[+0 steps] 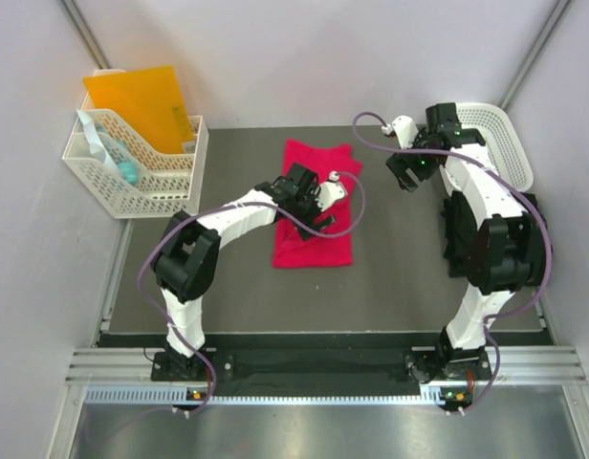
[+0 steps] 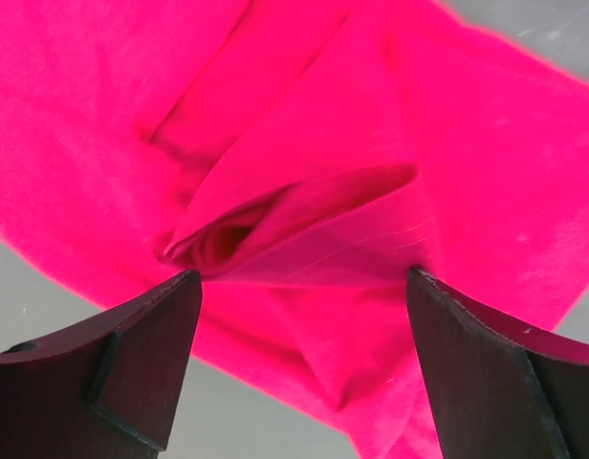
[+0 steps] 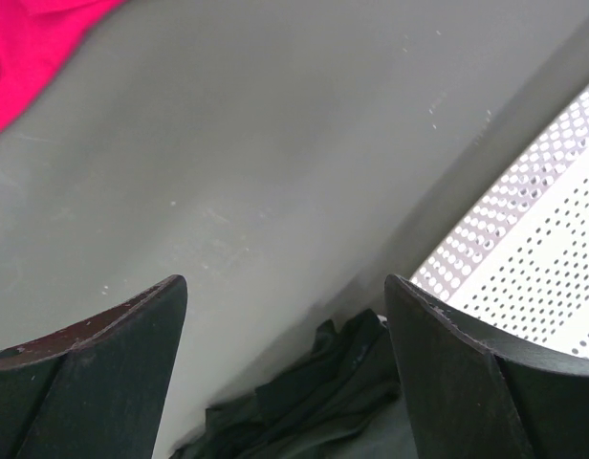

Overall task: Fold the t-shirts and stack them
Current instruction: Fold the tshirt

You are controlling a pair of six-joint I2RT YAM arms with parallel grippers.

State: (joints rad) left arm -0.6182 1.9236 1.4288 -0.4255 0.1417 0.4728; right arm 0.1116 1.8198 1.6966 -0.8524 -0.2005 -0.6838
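The pinkish-red t-shirt (image 1: 314, 239) lies partly folded in the middle of the table, and it fills the left wrist view (image 2: 304, 143) with a raised fold in its centre. My left gripper (image 1: 316, 212) hovers just over it, open and empty (image 2: 299, 287). The black t-shirt (image 3: 314, 402) lies crumpled on the table next to the white lattice basket (image 3: 534, 239). In the top view it shows as a dark heap (image 1: 453, 239) partly hidden by the right arm. My right gripper (image 1: 406, 177) is open and empty (image 3: 285, 287) above the table, near the basket's left side.
The white lattice basket (image 1: 510, 143) stands at the back right. A white file basket (image 1: 132, 177) holding an orange folder (image 1: 141, 100) stands at the back left. Grey walls close in on both sides of the dark table (image 1: 228, 287).
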